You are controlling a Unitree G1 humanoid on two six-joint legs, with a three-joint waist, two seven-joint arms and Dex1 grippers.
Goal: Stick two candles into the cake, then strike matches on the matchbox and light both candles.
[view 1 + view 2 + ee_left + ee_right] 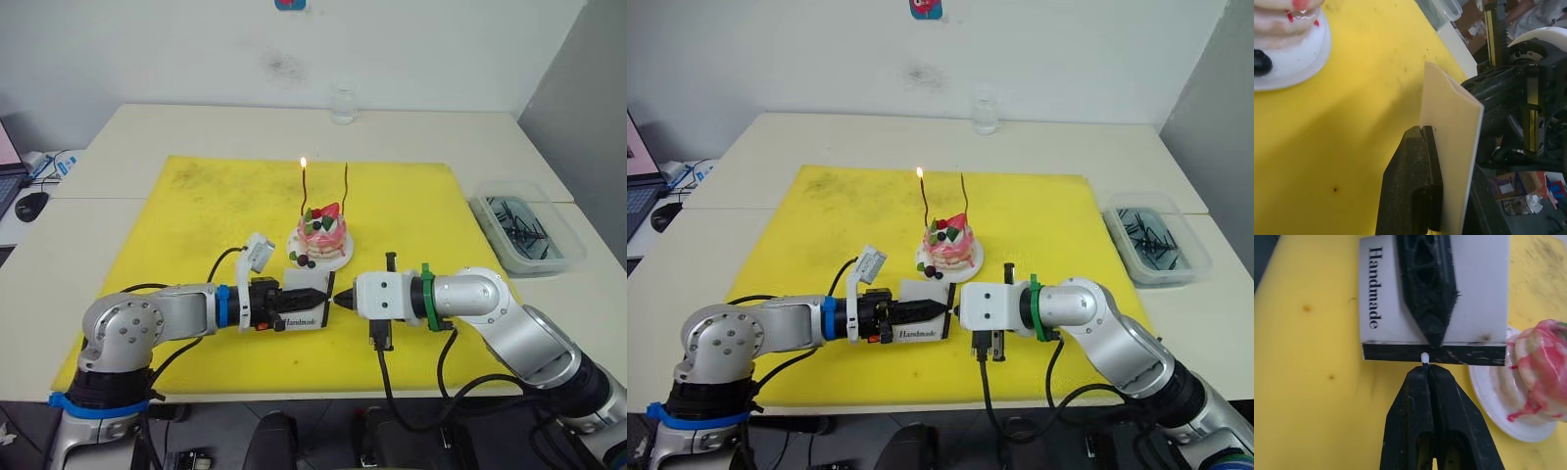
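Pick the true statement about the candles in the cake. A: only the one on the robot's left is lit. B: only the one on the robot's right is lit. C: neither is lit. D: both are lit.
A: a small flame tops the left candle, while the right candle stands dark in the cake.

White matchbox (1474, 289), black-striped; yellow mat (206, 206)

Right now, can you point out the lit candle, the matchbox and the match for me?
lit candle (305, 194), left eye view, on its thin stem.
matchbox (1479, 298), right wrist view, on its white face.
match (1424, 357), right wrist view, on its pale tip.
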